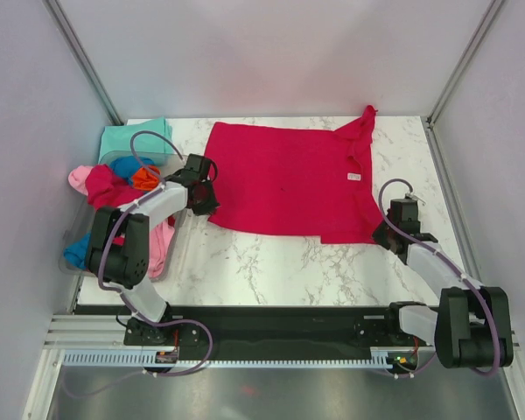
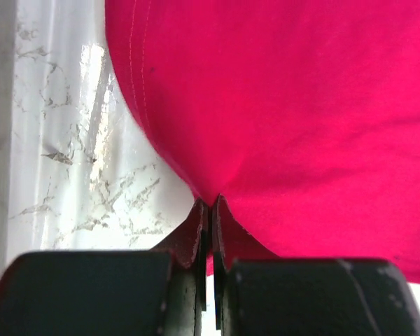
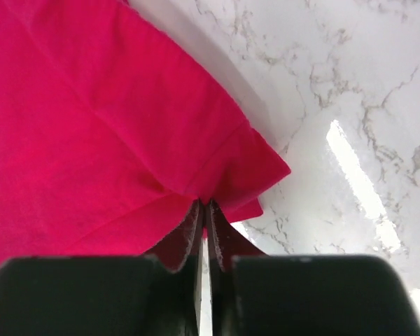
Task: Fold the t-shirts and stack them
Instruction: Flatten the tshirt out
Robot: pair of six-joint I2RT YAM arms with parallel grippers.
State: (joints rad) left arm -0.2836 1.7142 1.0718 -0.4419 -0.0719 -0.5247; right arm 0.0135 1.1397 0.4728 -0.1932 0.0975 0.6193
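A large crimson-red t-shirt (image 1: 284, 179) lies spread on the marble table. My left gripper (image 1: 206, 206) is shut on its near left corner; the left wrist view shows the red cloth (image 2: 280, 105) pinched between the jaws (image 2: 210, 204). My right gripper (image 1: 381, 229) is shut on its near right corner, and the right wrist view shows the cloth (image 3: 91, 140) bunched at the jaw tips (image 3: 205, 204). A folded mint-teal shirt (image 1: 127, 138) lies at the far left. Pink (image 1: 79, 178), blue (image 1: 129, 166) and orange (image 1: 143, 178) shirts lie heaped in the bin.
A clear plastic bin (image 1: 179, 245) stands at the table's left edge with the heap of shirts in it. Grey walls and metal posts enclose the table on three sides. A white label (image 1: 353, 177) shows on the red shirt near its collar.
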